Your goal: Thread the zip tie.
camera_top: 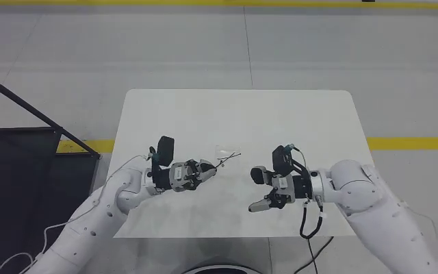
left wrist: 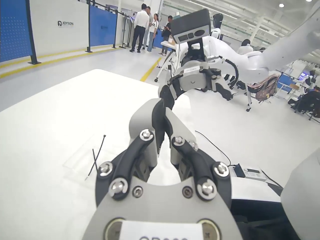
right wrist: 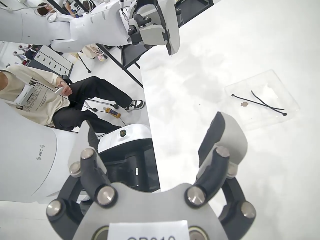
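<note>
A white rectangular table point(camera_top: 205, 113) with a smooth, matte top stands on a pale grey floor point(camera_top: 82, 55). One shallow, clear, square plastic tray point(camera_top: 222, 148) lies flat directly on its surface. The tray sits about midway between the left and right edges, well apart from every edge.

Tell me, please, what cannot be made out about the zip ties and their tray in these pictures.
Top view: the zip ties are too small to tell heads from tails.
Left wrist view: one tie's lower end runs behind the linkage of the left gripper.
Right wrist view: the brownish speck in the clear tray is too small to identify.
Top view: the tray's outline nearly vanishes against the white table.
</note>
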### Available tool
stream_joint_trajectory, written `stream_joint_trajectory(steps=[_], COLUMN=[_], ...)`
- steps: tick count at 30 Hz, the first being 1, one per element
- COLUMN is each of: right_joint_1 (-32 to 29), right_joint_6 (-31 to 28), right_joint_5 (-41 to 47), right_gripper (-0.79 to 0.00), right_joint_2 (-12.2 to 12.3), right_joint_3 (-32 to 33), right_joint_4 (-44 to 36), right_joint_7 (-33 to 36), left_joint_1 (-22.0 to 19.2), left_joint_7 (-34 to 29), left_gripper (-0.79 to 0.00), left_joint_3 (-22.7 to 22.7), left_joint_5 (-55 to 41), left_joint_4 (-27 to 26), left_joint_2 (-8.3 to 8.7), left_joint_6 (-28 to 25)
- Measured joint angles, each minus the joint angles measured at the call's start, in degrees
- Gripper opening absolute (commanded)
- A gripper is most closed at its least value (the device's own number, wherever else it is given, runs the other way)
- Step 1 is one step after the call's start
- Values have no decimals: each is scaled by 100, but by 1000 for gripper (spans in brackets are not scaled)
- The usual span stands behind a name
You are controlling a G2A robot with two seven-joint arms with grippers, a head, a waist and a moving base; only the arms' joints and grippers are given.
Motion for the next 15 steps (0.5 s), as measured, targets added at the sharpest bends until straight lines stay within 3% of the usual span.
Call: stream_joint_trajectory(steps=[5,7,11,15], right_joint_1=[-190,-254,-367,-358], right_joint_6=[-118,-201,-326,-306], right_joint_5=[-305,-443,-800,-857], right_gripper=[-3,-46,0,0], right_joint_2=[-92,-146,-289,-310], right_joint_3=[-223,-321,-583,-631], right_joint_4=[-20,63,308,365], right_joint_7=[-783,-1218,-2231,-2349], left_joint_1=[139,163,148,122], left_joint_7=[227,344,402,335], left_gripper=[-785,-785,-785,-785], left_joint_3=[-29,-5,146,192], left_joint_5=[-461,-605,-826,-806], left_joint_4=[-108,-101,-24,3], left_joint_2=[-74,-116,-212,-231], left_joint_6=[456,597,620,582])
